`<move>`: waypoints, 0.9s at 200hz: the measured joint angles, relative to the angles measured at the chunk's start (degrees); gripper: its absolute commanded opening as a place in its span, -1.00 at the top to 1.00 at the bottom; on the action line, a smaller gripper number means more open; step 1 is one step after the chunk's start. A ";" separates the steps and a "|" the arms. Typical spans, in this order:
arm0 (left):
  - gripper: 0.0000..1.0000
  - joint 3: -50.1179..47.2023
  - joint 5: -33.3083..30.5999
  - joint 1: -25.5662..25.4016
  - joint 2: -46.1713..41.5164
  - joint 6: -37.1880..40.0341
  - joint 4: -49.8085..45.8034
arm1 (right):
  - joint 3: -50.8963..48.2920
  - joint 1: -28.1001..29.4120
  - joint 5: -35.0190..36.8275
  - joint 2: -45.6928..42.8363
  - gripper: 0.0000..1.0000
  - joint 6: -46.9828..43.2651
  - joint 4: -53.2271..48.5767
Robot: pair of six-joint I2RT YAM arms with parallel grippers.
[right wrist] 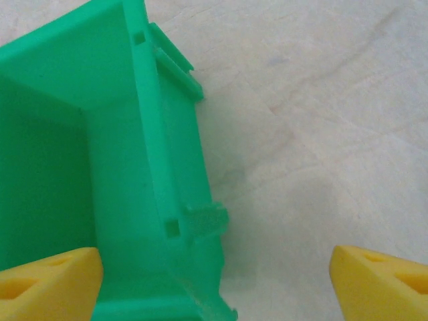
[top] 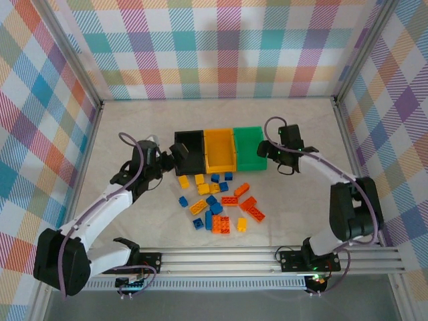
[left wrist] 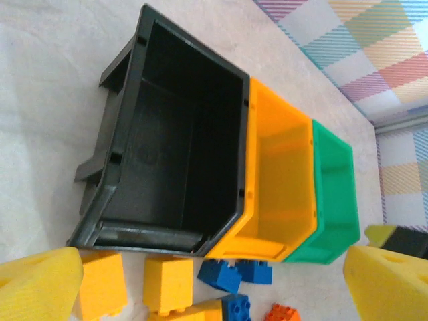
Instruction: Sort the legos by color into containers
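standing in a row: black open-topped rectangular plastic bin [top: 190,148], yellow open-topped rectangular plastic bin [top: 219,150] and green open-topped rectangular plastic bin [top: 249,148], touching side by side in the middle of the tabletop, black on the left, green on the right.
tabletop: pale marbled surface [top: 127,127], closed in on three sides by plaid walls [top: 214,47].
bricks: small studded plastic bricks [top: 217,200] in yellow, blue and orange, mixed sizes, lying loose on the tabletop just in front of the bins, on the side toward the arm bases.
brick spread: colours mixed together; a few yellow and blue ones nearest the black and yellow bins, orange ones mostly toward the right and near part of the scatter.
left end effector: [top: 167,160] just beside the front left corner of the black bin, looking across the three bins.
left end effector state: yellow fingers [left wrist: 37,284] spread wide, nothing between them; seen from the wrist, yellow, blue and orange bricks lying below, just in front of the bins.
right end effector: [top: 273,159] at the right side of the green bin.
right end effector state: yellow fingers [right wrist: 47,284] wide apart, straddling the bin's right wall, one over the bin's inside, the other over bare tabletop; not clamped on anything.
contact with the wall: cannot tell whether the inner finger touches the green plastic.
arms: both reaching forward from the near edge, left toward the black bin, right toward the green one.
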 measured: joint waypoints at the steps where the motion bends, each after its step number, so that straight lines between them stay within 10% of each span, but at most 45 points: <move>1: -1.00 -0.11 0.00 -0.02 -0.11 0.00 -0.04 | 0.11 0.02 0.00 0.17 -0.71 -0.11 0.00; 180: -1.00 -15.19 2.43 -4.28 -24.98 -2.21 -11.74 | -19.63 27.89 7.04 -21.64 -0.55 18.78 -10.91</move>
